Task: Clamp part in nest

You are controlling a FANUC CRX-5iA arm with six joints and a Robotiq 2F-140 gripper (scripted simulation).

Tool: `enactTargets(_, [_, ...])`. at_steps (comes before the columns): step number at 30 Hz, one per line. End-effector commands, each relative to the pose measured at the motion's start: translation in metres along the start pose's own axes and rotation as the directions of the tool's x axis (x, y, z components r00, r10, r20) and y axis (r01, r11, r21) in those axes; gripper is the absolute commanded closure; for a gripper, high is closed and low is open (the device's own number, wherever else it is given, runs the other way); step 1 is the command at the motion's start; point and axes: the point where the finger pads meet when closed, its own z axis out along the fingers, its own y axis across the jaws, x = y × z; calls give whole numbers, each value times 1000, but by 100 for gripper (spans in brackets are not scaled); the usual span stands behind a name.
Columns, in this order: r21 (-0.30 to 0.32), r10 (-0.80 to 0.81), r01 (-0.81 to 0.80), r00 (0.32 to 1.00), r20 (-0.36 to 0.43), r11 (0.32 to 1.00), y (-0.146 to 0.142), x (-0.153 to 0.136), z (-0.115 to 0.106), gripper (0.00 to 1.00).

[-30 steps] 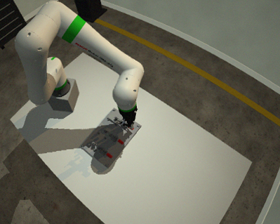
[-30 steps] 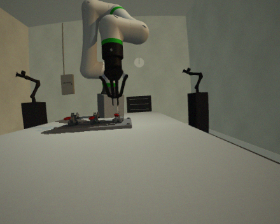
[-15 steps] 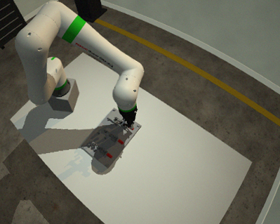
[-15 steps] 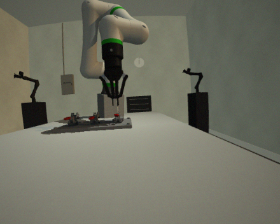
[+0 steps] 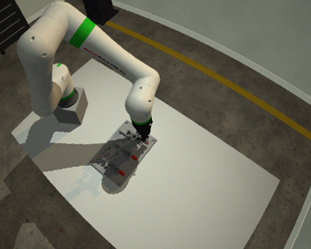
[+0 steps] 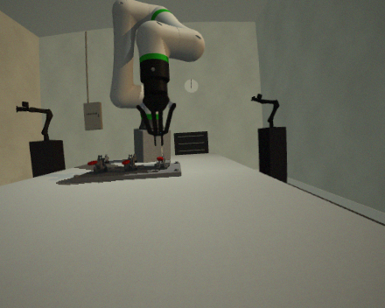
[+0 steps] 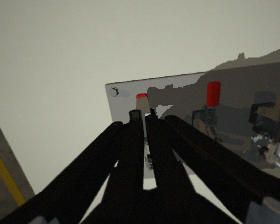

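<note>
The grey fixture plate [image 5: 123,155] lies on the white table with three clamps, each with a red handle [image 5: 134,157] [image 5: 121,172]. My gripper [image 5: 144,136] hangs over the plate's far end, fingers pointing down, shut with nothing between them. In the exterior view the fingertips [image 6: 158,142] stand a little above the nearest red handle [image 6: 160,159]. In the wrist view the fingertips [image 7: 142,115] sit just before that red handle [image 7: 141,96]; a second handle [image 7: 213,93] is to the right. The arm's shadow covers the nests, and I cannot make out the part.
The arm's base block [image 5: 71,107] stands at the middle of the table's far end. Dark camera stands [image 6: 272,150] [image 6: 45,157] flank the table. A yellow floor line [image 5: 222,81] runs beyond the table's edge.
</note>
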Motion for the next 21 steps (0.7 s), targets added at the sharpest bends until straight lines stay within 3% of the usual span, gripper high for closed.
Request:
enactTargets(1, [0, 0, 0, 1000, 0, 1000, 0, 0, 0, 100])
enactTargets(21, [0, 0, 0, 1000, 0, 1000, 0, 0, 2, 100])
